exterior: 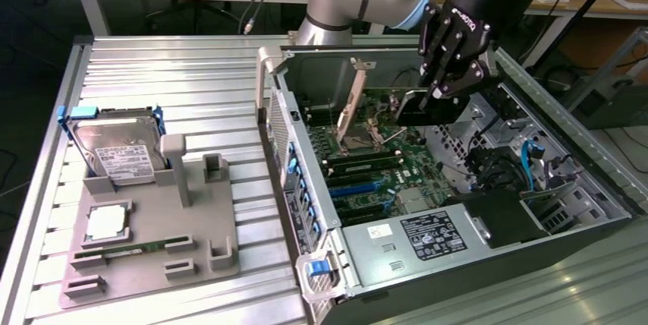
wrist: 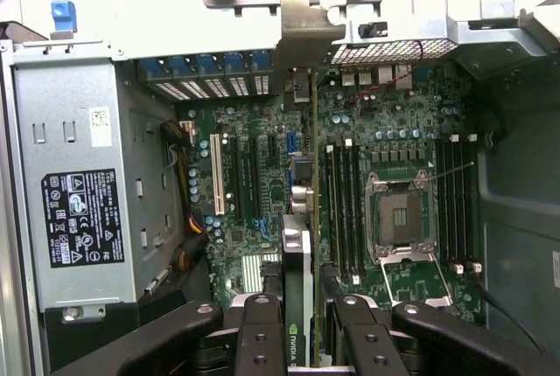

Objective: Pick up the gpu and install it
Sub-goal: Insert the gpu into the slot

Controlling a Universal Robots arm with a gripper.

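My gripper [exterior: 447,94] hangs above the open computer case [exterior: 303,188], shut on the gpu [exterior: 423,109], a dark card held on edge above the green motherboard [exterior: 380,165]. In the wrist view the gpu [wrist: 297,280] runs edge-on between my two black fingers [wrist: 261,332], and its metal end bracket [wrist: 306,39] points toward the case's rear slot openings. The card sits over the expansion slots beside the white slot [wrist: 216,175]. Its lower edge does not touch a slot.
A grey fixture [exterior: 202,257] on the exterior view's left carries a hard drive [exterior: 117,150], a CPU [exterior: 106,222] and a green RAM stick [exterior: 127,250]. The power supply [exterior: 426,238] and the open CPU socket [wrist: 401,216] flank the card inside the case.
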